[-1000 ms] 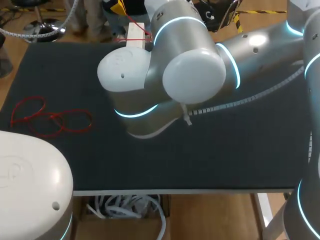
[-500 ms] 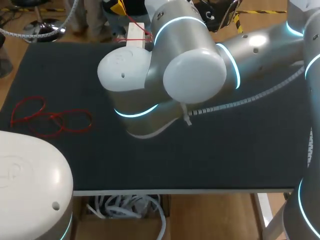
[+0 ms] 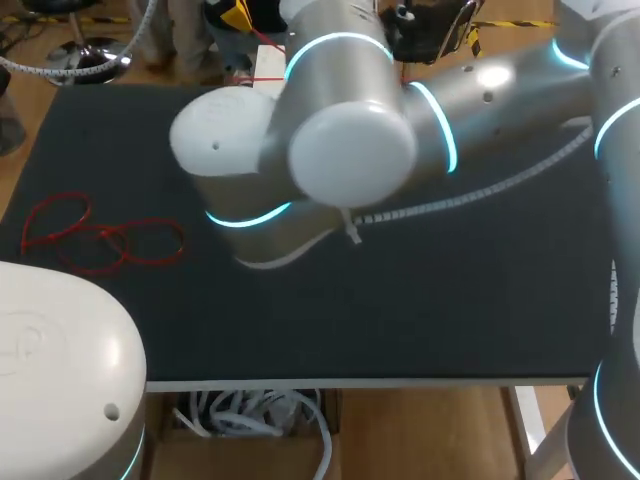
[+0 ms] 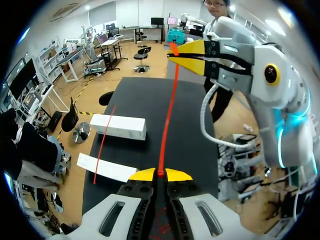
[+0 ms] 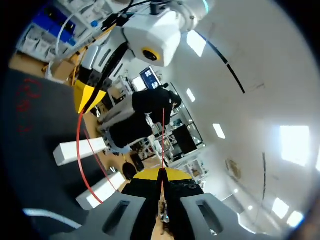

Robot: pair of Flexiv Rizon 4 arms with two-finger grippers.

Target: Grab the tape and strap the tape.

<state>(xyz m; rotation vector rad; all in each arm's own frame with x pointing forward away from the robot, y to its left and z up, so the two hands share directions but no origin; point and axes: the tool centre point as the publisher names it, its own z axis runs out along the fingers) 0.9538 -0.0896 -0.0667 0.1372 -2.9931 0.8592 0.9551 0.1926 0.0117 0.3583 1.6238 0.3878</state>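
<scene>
Against half a second ago, find the right arm (image 3: 350, 150) swung toward ten o'clock over the desk (image 3: 450, 310), now covering more of the white block (image 3: 267, 66) at the twelve o'clock edge. No shift in the loose red loops (image 3: 100, 237) lying flat at nine o'clock. From the head view, cannot see the right end effector behind that arm's bulky joints, and can make out only the left one's yellow tips at the top edge and a sliver of red beside the block. Through the left wrist view, see the left end effector (image 4: 160, 174) with its yellow tips pinched together on the red tape (image 4: 167, 115), held taut in the air above the desk and running straight ahead to the right end effector (image 4: 192, 54), likewise clamped on it. Through the right wrist view, see those tips closed on the same strand, with a further length curving slack toward the other arm's yellow tips.
</scene>
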